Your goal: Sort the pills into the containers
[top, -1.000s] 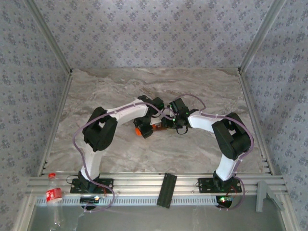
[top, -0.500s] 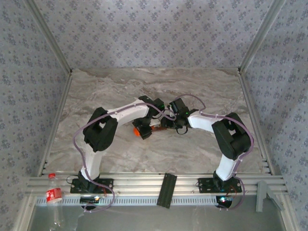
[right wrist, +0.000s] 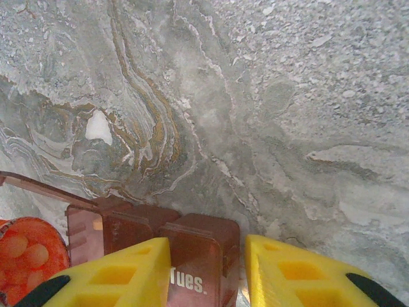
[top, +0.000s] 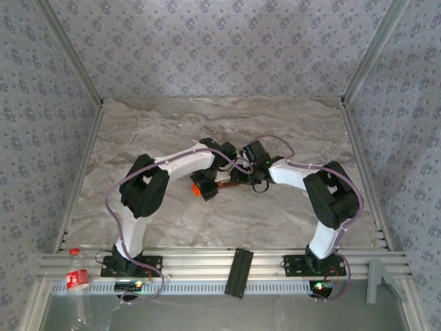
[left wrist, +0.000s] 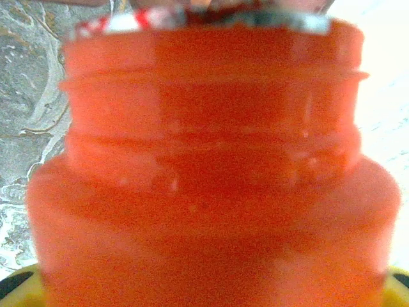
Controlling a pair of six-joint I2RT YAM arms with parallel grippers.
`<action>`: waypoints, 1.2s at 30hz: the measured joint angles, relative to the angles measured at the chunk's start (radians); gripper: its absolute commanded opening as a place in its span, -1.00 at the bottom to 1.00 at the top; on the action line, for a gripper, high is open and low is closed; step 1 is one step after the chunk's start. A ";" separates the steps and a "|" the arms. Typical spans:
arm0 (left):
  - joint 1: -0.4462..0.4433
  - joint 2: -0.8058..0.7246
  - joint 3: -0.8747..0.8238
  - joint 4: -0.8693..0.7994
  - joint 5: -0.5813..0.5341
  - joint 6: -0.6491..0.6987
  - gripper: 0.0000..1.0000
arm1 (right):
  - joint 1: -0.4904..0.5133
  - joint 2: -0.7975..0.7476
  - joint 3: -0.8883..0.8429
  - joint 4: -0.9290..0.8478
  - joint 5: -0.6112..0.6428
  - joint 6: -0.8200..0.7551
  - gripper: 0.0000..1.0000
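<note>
The one word that can be read is "Tues.", in white on the end box of the containers point(right wrist: 131, 227). This is a dark reddish-brown strip of joined boxes at the middle of the marble table point(top: 289, 131). Its long axis runs left to right between the two arms, and a thin lid flap stands open at its left end.

The right gripper point(right wrist: 208, 256) has its yellow fingers point(right wrist: 121, 275) closed narrowly on either side of the "Tues." box and holds it.

The left gripper point(top: 205, 189) is about half open and clamps the orange bottle point(left wrist: 204, 179), whose uncapped threaded neck points away from that wrist. The bottle's mouth lies just beside the strip's left end, with round pills point(right wrist: 35, 254) visible inside.

A plastic bottle point(top: 76, 279) with a red label stands at the near left edge; its print is too small to read.
</note>
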 measured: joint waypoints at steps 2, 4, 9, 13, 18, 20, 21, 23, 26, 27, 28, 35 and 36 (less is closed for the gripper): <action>-0.001 0.003 0.003 -0.003 -0.003 0.000 -1.00 | 0.000 0.000 -0.001 0.001 0.000 0.000 -0.27; -0.001 0.003 0.003 -0.003 -0.005 0.000 -1.00 | 0.000 0.000 -0.002 0.004 0.000 0.000 -0.27; -0.002 0.005 0.007 -0.003 -0.006 0.000 -1.00 | 0.000 0.000 -0.002 0.004 0.000 0.000 -0.27; -0.002 0.011 0.018 -0.015 -0.005 -0.001 -1.00 | 0.000 0.000 -0.002 0.005 0.000 0.000 -0.27; -0.001 0.013 0.030 -0.022 0.002 -0.008 -1.00 | 0.000 0.000 -0.002 0.006 0.000 0.000 -0.27; -0.001 0.013 0.038 -0.017 0.004 -0.008 -1.00 | 0.000 0.000 -0.003 0.008 0.000 0.000 -0.27; -0.002 0.013 0.043 -0.016 0.006 -0.008 -1.00 | 0.000 0.000 -0.004 0.008 0.000 0.000 -0.27; -0.002 0.013 0.047 -0.013 0.006 -0.008 -1.00 | 0.000 0.000 -0.004 0.009 0.000 0.003 -0.27; -0.002 0.013 0.047 -0.008 0.012 -0.008 -1.00 | 0.000 0.000 -0.004 0.009 0.000 0.004 -0.26; -0.002 0.013 0.047 -0.008 0.012 -0.008 -1.00 | 0.000 0.000 -0.004 0.009 0.000 0.004 -0.27; -0.002 0.013 0.047 -0.006 0.013 -0.008 -1.00 | 0.000 0.000 -0.004 0.008 0.000 0.006 -0.27; -0.003 0.015 0.035 0.010 0.017 -0.008 -1.00 | 0.000 0.000 -0.004 0.009 0.000 0.007 -0.27; -0.003 0.016 0.035 0.010 0.017 -0.008 -1.00 | 0.000 0.000 -0.004 0.008 0.000 0.007 -0.27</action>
